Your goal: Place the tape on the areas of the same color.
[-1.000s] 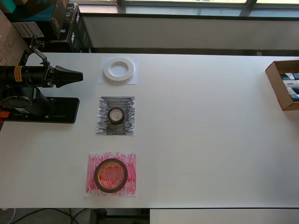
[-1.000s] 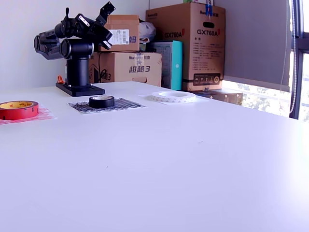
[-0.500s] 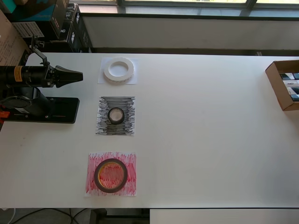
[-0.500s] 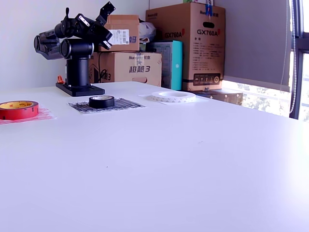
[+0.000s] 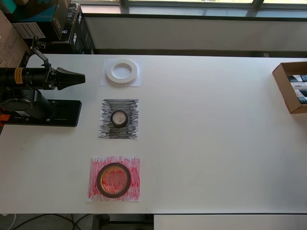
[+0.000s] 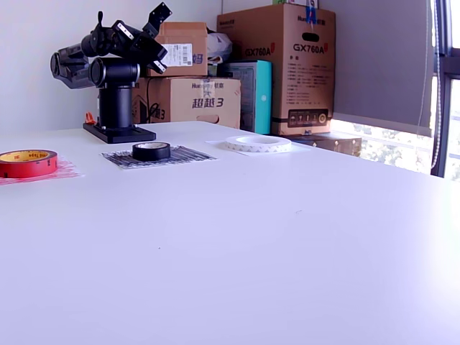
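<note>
The wide white tape ring [image 5: 122, 72] lies on the white sheet [image 5: 135, 83]. The small black ring [image 5: 119, 118] lies on the black scribbled sheet [image 5: 108, 108]. The dark red-brown ring [image 5: 113, 180] lies on the red scribbled sheet [image 5: 135, 165]. My gripper [image 5: 82, 76] hangs on the folded arm at the overhead view's left, apart from all three rolls and holding nothing. In the exterior view the gripper [image 6: 161, 39] shows two fingers standing apart, one above the other. That view also shows the white ring [image 6: 256, 143], black ring [image 6: 152, 150] and red ring [image 6: 27, 162].
The arm's black base [image 5: 43, 112] sits at the table's left edge in the overhead view. An open cardboard box [image 5: 291, 86] stands at the right edge. Cardboard boxes [image 6: 287, 65] are stacked behind the table in the exterior view.
</note>
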